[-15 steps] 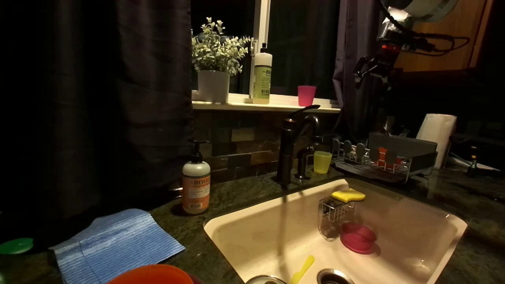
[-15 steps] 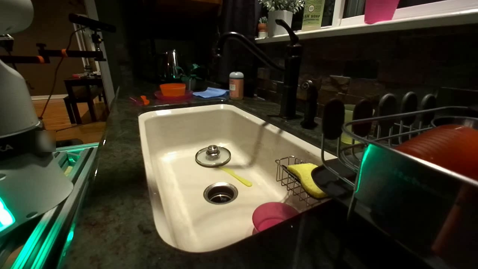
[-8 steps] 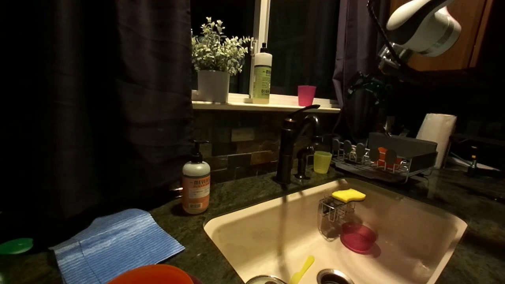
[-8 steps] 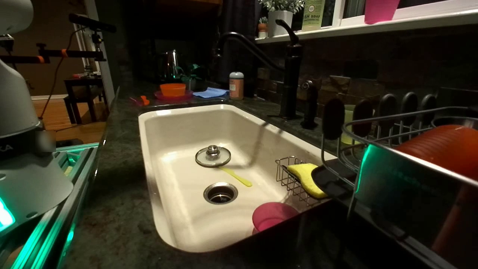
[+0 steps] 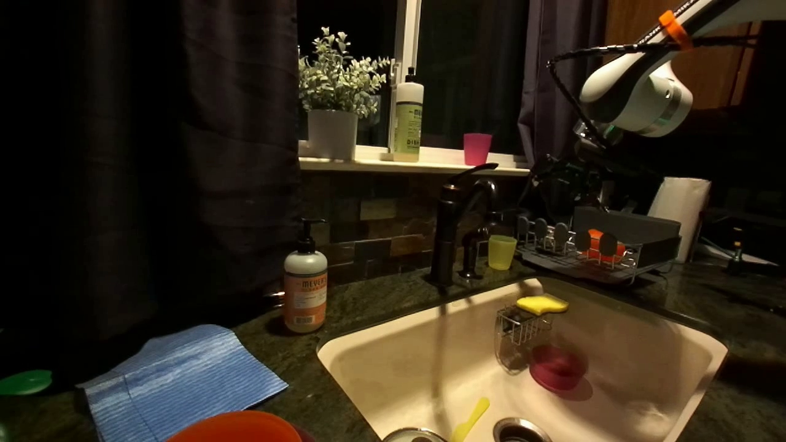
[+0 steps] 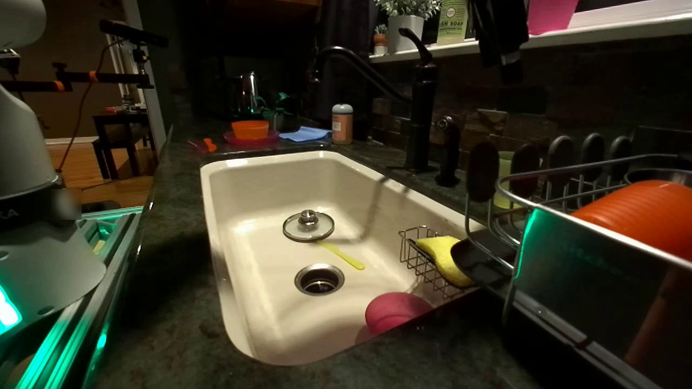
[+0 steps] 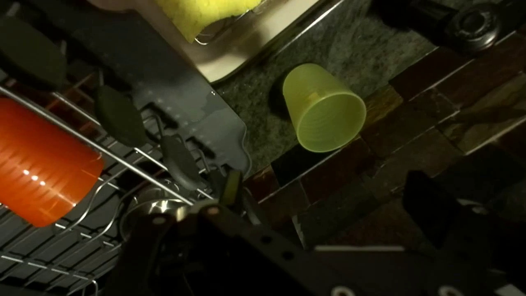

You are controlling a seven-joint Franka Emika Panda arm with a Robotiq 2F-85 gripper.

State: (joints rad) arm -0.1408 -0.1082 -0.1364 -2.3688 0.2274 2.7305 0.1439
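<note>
My gripper (image 7: 329, 195) stands open in the wrist view, nothing between its fingers, with the tiled wall behind the gap. Nearest ahead of it is a yellow-green cup (image 7: 324, 107), upright on the counter between the sink corner and the wall; the two are apart. An exterior view has the dark gripper above the dish rack, hard to make out, and the cup (image 5: 501, 252) beside the faucet. Part of the gripper hangs at the top of an exterior view, where rack tines partly hide the cup (image 6: 505, 162). An orange ribbed container (image 7: 45, 164) lies in the rack.
The dish rack (image 6: 605, 286) with upright tines stands beside the cup. On the cup's far side rises the black faucet (image 5: 445, 239). A yellow sponge (image 5: 542, 304) rests on a wire caddy in the sink (image 6: 259, 302), above a red bowl (image 5: 557, 368). A pink cup (image 5: 477, 149) is on the sill.
The arm has come down toward the dish rack, bringing more of its white links into an exterior view. Part of the gripper has entered at the top of an exterior view. The cups have stayed put.
</note>
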